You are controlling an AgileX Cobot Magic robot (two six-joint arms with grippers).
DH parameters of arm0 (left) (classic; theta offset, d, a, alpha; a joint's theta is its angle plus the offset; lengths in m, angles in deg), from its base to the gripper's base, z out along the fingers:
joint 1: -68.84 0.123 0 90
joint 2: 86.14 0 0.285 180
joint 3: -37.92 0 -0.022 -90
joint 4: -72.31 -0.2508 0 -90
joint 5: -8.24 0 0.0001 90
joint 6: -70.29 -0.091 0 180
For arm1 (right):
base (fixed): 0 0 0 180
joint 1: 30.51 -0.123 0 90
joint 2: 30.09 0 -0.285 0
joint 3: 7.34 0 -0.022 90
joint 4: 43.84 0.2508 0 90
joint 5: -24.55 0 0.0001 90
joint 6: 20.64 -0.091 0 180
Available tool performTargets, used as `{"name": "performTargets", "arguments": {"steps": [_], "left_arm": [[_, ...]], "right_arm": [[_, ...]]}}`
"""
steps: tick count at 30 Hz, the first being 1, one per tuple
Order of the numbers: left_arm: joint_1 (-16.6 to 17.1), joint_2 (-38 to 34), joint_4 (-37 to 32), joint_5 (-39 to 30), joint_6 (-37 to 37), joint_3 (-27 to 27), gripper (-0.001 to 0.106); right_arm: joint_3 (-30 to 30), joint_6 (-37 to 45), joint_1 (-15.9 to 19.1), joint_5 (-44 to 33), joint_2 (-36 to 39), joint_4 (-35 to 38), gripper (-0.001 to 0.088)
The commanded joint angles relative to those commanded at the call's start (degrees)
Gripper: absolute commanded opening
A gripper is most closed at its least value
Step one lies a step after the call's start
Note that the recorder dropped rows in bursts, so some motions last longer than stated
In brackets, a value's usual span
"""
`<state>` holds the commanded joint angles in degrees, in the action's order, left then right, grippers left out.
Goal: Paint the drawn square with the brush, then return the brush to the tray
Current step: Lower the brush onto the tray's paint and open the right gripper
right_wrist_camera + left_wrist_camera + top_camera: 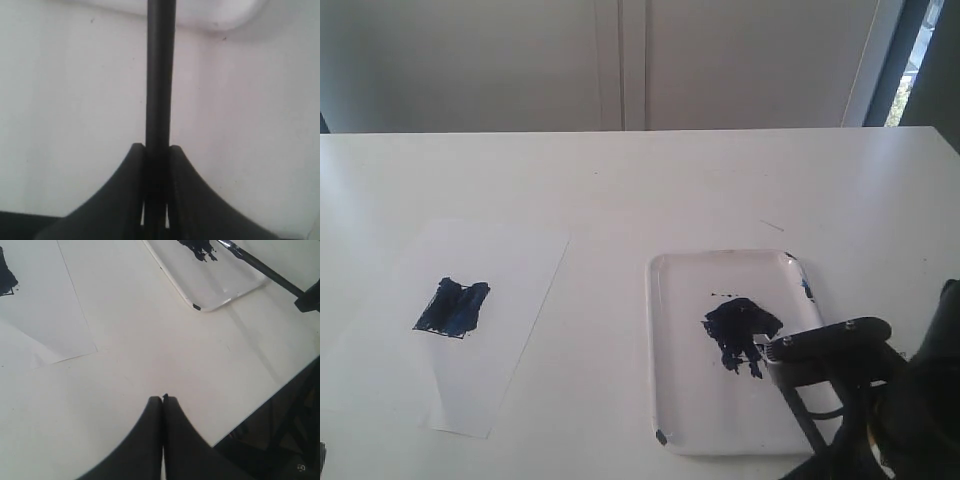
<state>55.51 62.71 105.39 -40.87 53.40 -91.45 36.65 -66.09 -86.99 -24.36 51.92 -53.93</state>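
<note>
Right fingers (134,167): closed tight on the black handle of the brush (160,75), one finger on either side, with the handle running straight out from between the tips. They hold it off the tray, over bare desk beside the tray's near rim.
Left fingers (150,422): pressed together tip to tip with nothing between them. They are above bare desk (620,180) near its front edge, between the paper and the tray. They do not touch the surface.
Brush: a long thin handle that slopes from the right fingers over the tray's rim. The left wrist view shows the silver ferrule (229,244) and the bristle end at the paint blot. I cannot tell whether the bristles rest on the tray.
Drawn square (452,307): on the paper sheet (525,265) on the left side of the desk, well apart from the tray. Its inside is smeared dark blue in uneven streaks, darker in some patches, and the top edge is ragged.
Tray (692,405): white, glossy and round-cornered, lying flat on the desk right of the middle. There is a small dark chip or mark at its near left corner.
Paint blot (740,328): a dark blue splatter in the middle of the tray, with small drips trailing toward the near side. The brush's tip is at its edge.
</note>
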Motion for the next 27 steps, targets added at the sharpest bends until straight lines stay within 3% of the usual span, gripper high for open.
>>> {"name": "performTargets", "arguments": {"steps": [2, 4, 10, 15, 18, 23, 27], "left_arm": [[0.0, 0.0, 0.0, 0.0, 0.0, 0.0, 0.0], [0.0, 0.0, 0.0, 0.0, 0.0, 0.0, 0.0], [0.0, 0.0, 0.0, 0.16, 0.0, 0.0, 0.0], [0.0, 0.0, 0.0, 0.53, 0.0, 0.0, 0.0], [0.0, 0.0, 0.0, 0.53, 0.0, 0.0, 0.0], [0.0, 0.0, -0.65, 1.23, 0.27, 0.0, 0.0], [0.0, 0.0, -0.65, 1.95, 0.27, 0.0, 0.0]], "right_arm": [[0.0, -0.63, 0.0, 2.33, 0.12, -0.35, 0.0034], [0.0, -2.33, 0.0, 4.98, 0.12, -1.16, 0.0139], [0.0, -4.92, 0.0, 5.69, 0.12, -1.6, 0.0288], [-0.21, -4.99, 0.0, 6.19, -0.34, -1.6, 0.0304], [-0.21, -2.06, -0.21, 10.5, -3.89, -2.45, 0.0304], [-0.21, -2.1, -0.21, 17.52, -16.47, -9.68, 0.0302], [-0.21, -2.33, -0.21, 18.85, -24.63, -15.89, 0.0302]]}}
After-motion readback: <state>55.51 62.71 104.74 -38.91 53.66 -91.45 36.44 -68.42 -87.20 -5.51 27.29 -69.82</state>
